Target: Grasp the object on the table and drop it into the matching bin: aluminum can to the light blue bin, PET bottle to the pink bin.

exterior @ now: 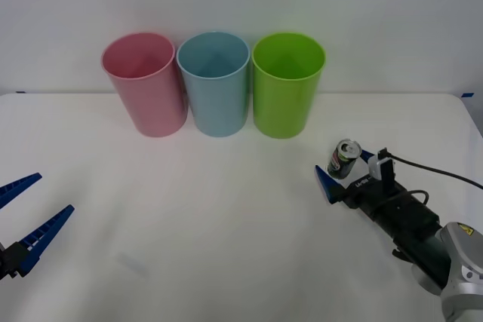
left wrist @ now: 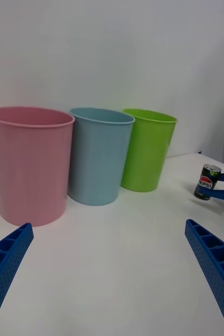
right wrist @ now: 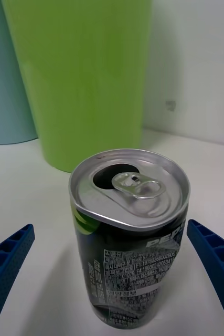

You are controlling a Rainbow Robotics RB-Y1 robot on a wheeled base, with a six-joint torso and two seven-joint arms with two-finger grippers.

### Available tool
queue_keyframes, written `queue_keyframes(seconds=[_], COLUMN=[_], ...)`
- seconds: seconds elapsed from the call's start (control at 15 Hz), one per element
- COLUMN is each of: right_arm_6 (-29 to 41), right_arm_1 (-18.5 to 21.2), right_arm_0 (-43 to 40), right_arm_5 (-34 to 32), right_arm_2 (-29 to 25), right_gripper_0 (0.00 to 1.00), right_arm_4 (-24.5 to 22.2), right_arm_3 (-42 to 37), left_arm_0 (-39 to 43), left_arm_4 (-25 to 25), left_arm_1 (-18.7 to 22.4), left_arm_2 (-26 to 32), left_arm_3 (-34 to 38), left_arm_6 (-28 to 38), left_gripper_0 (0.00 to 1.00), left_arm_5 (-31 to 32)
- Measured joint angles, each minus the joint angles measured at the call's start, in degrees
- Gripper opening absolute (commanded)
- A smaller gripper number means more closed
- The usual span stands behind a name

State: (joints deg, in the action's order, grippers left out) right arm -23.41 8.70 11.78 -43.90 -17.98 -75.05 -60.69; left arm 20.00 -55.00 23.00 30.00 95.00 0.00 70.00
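there, aluminum can [exterior: 344, 159] between open right gripper [exterior: 346, 170] fingers

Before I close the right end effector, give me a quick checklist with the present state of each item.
1. Aluminum can upright on the table: ok.
2. Can between the right end effector fingers: ok.
3. Right fingers open, not touching the can: ok.
4. Light blue bin upright, mouth open: ok.
5. Left end effector open and far from the can: ok.
6. Can empty: cannot tell.
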Motion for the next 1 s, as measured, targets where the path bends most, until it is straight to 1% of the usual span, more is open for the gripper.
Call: queue_keyframes(seconds=[0.33,0.4,0.53,0.6,1.0], right_arm_6=[-0.6,-0.66,-0.74,-0.97,-1.8], right_arm_1=[0.0,0.0,0.0,0.0,0.0], right_arm_0=[0.55,0.59,0.56,0.6,0.55], right_arm_5=[1.14,1.28,1.4,1.45,1.45], right_arm_2=[0.67,0.77,1.03,1.15,1.53], right_gripper_0=[1.0,0.72,0.02,0.0,0.0], right_arm_4=[0.56,0.81,1.13,1.33,1.9], right_arm_3=[0.26,0.28,0.25,0.24,0.23], left_arm_0=[0.0,0.0,0.0,0.0,0.0], left_arm_4=[0.0,0.0,0.0,0.0,0.0], left_arm_1=[0.0,0.0,0.0,0.0,0.0], left_arm_2=[0.0,0.0,0.0,0.0,0.0], left_arm_3=[0.0,0.0,0.0,0.0,0.0], left_arm_6=[0.0,0.0,0.0,0.0,0.0], left_gripper_0=[1.0,1.0,1.0,1.0,1.0], left_arm_5=[0.0,0.0,0.0,0.0,0.0])
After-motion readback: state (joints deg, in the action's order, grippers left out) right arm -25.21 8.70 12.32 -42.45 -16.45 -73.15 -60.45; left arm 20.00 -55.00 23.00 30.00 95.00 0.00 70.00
